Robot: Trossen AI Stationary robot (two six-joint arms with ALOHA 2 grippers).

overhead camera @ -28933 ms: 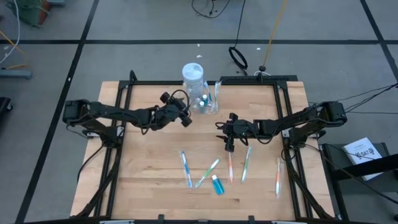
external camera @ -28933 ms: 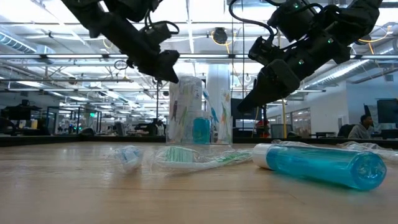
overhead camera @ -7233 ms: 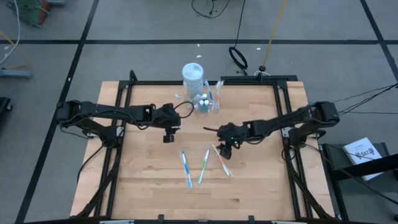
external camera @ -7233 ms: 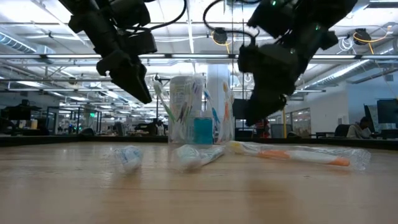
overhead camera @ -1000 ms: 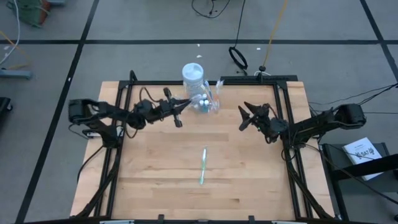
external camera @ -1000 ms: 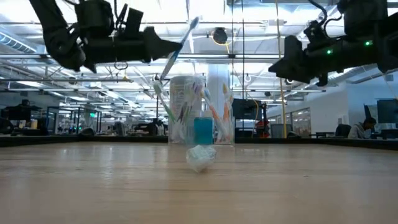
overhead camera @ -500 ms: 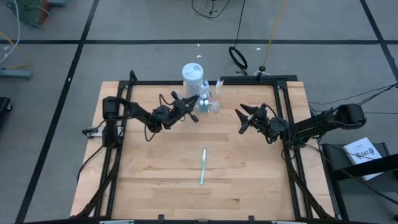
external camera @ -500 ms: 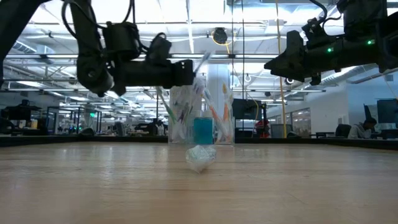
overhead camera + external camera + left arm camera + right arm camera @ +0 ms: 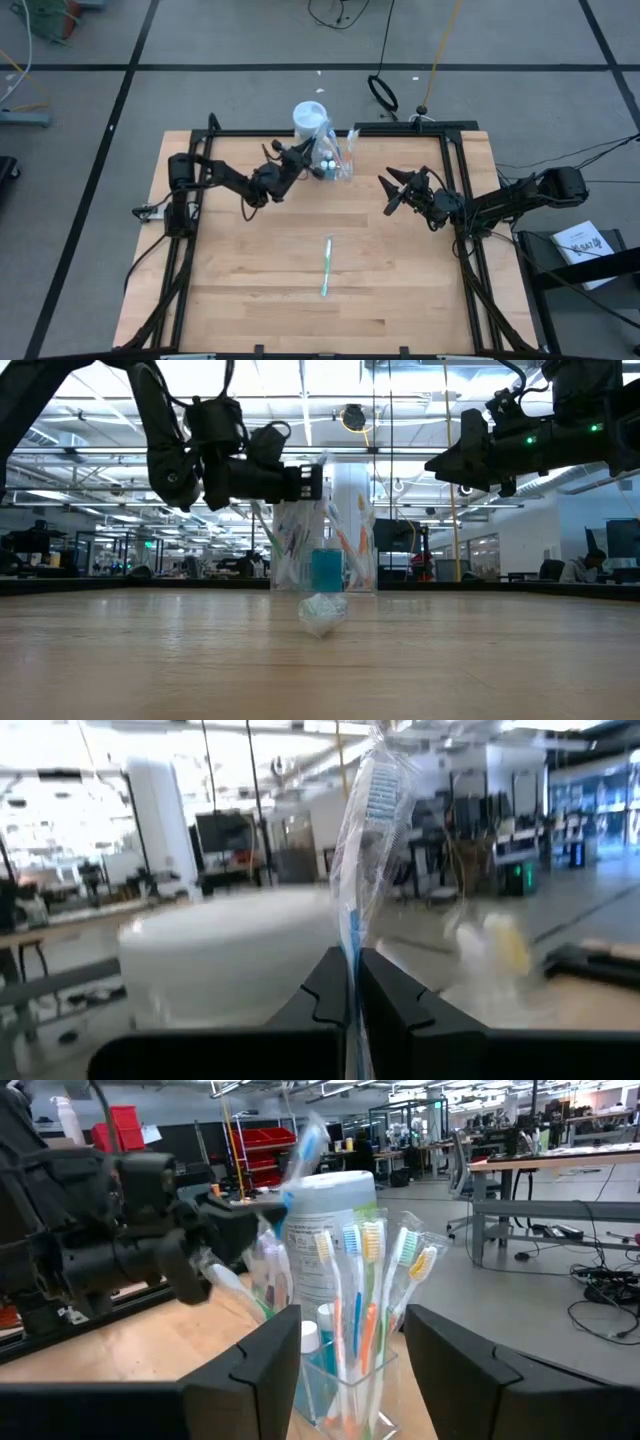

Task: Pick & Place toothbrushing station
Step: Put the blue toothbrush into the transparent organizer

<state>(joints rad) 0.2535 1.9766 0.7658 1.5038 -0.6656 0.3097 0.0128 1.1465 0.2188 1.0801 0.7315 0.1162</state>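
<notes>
The clear plastic cup (image 9: 333, 166) stands at the table's far middle, holding several toothbrushes and a teal tube (image 9: 324, 570). My left gripper (image 9: 301, 157) hangs just left of the cup, above the table, shut on a plastic-wrapped toothbrush with a blue handle (image 9: 362, 830). Its head (image 9: 305, 1142) sticks up beside the cup. One more wrapped toothbrush with a green handle (image 9: 326, 265) lies flat on the table's middle. My right gripper (image 9: 390, 194) hovers open to the right of the cup, with nothing between its fingers. My left gripper pinches the wrapped toothbrush's handle (image 9: 351, 952) between its two fingers. The fingers lie roughly level, coming from the table's left, across the handle. The brush is lifted clear of the table and slants upward beyond the fingertips, bristle end highest.
A taller clear jar with a white lid (image 9: 310, 117) stands right behind the cup, close to my left gripper. The black frame rails (image 9: 455, 190) run along the table's left, right and far sides. Bare wood lies around the lone toothbrush.
My left gripper has moved a little toward the table's far side and slightly right, closer to the cup. It has shut on the wrapped toothbrush. The brush's head now stands over the cup's rim.
</notes>
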